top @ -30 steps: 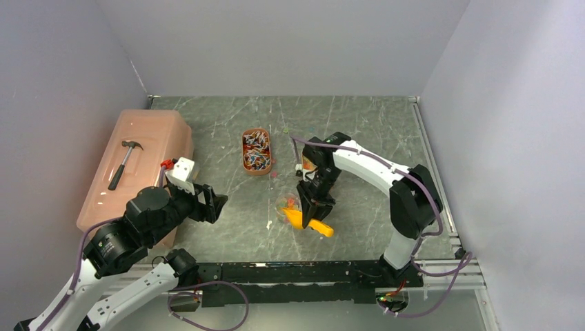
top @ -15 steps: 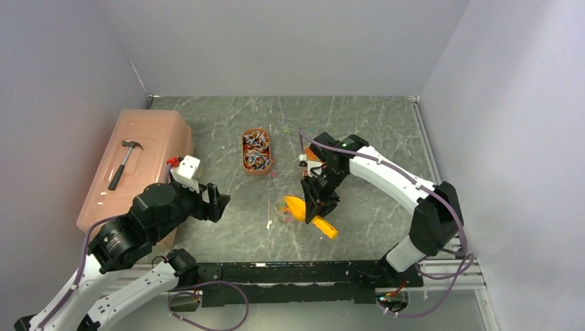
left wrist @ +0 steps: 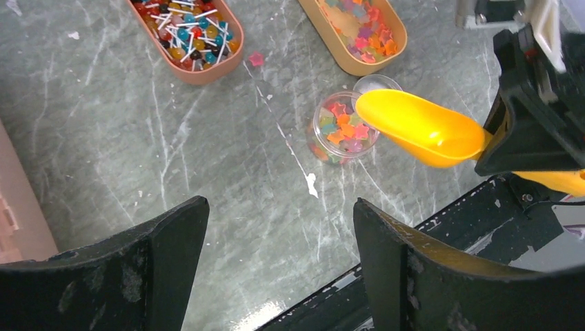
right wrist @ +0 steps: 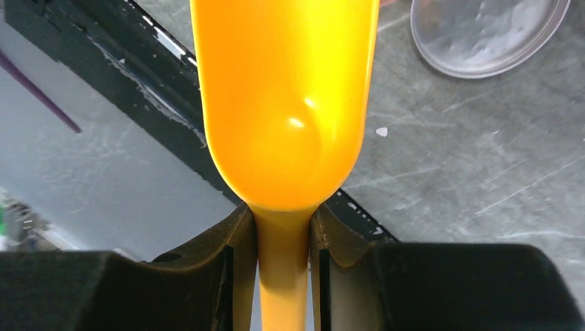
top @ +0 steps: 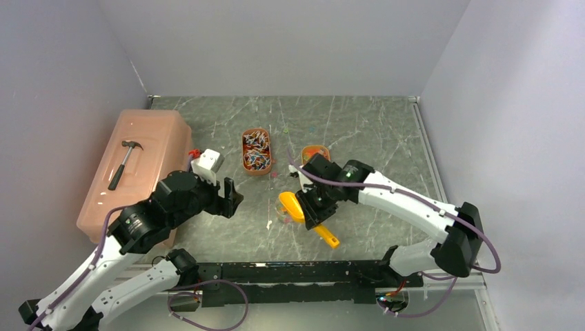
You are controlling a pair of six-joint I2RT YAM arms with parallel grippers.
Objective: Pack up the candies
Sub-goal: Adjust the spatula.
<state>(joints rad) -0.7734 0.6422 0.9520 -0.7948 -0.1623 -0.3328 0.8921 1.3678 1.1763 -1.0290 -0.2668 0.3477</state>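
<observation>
Task items: the candies (left wrist: 343,129) were too many to count and lay in three lots. Small star shapes in mixed colours sat in the jar, more stars in one tray, and glossy round sweets on white sticks in the other tray.
Stray: one pink star candy (left wrist: 256,59) lay on the table between the two trays.
Trays: two oval orange plastic trays, the stick-sweet tray (left wrist: 200,77) and the star tray (left wrist: 352,69), stood side by side but apart.
Jar: one round clear plastic jar (left wrist: 321,153) stood upright and uncovered, near the star tray.
Lid: one flat clear round lid (right wrist: 486,34) lay just beside the jar.
Scoop: one smooth, glossy yellow-orange plastic scoop (left wrist: 421,127) had its bowl over the jar's edge.
Right hand: the right gripper (right wrist: 283,241) was clamped on the scoop's narrow handle.
Left hand: the left gripper (left wrist: 279,207) had its jaws spread wide and held nothing, above the table.
Surface: one grey-green marbled table (top: 372,124).
Side: one translucent pink plastic bin (top: 148,138) had one hammer (top: 124,164) on its lid.
</observation>
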